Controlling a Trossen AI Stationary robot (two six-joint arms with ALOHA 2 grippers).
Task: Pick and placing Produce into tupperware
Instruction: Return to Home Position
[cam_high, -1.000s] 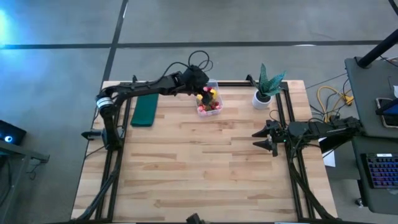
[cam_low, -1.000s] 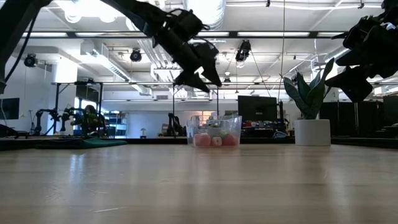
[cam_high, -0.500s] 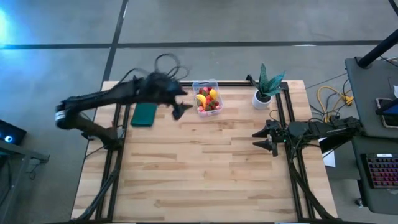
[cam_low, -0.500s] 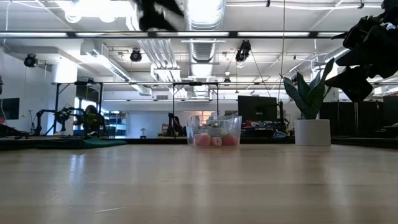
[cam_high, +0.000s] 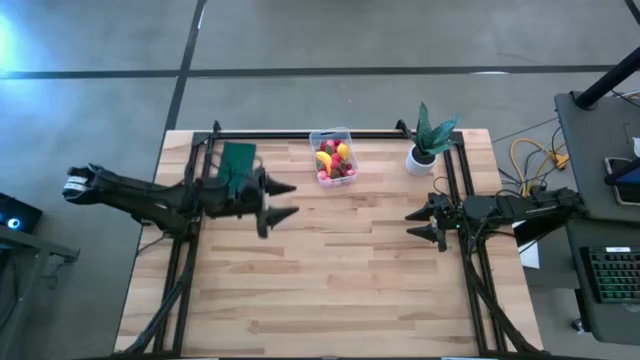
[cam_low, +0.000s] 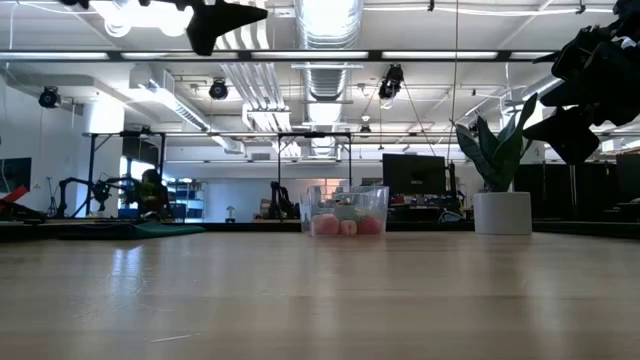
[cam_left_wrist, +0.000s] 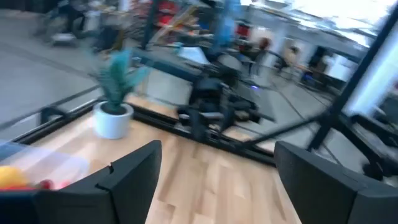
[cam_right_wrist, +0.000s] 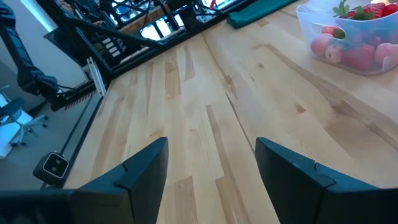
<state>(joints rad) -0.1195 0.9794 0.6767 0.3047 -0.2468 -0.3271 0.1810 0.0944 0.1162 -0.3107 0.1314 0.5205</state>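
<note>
The clear tupperware (cam_high: 332, 158) stands on its base near the table's far edge. It holds red and pink strawberry-like fruits, a yellow banana and a lemon. It also shows in the low view (cam_low: 345, 212) and in the right wrist view (cam_right_wrist: 351, 38). My left gripper (cam_high: 292, 200) is open and empty, raised above the table to the left and near side of the tupperware. It points toward the table's right. My right gripper (cam_high: 410, 224) waits open and empty near the table's right edge, pointing left.
A dark green flat pad (cam_high: 238, 160) lies left of the tupperware, partly under my left arm. A potted plant in a white pot (cam_high: 424, 150) stands right of the tupperware at the far edge. Bare wood stretches across the middle and near half of the table (cam_high: 330, 280).
My left gripper has swung away from above the tupperware, toward the table's left and near side, and now hangs over the left part of the table. The tupperware and its fruit have stayed in place.
</note>
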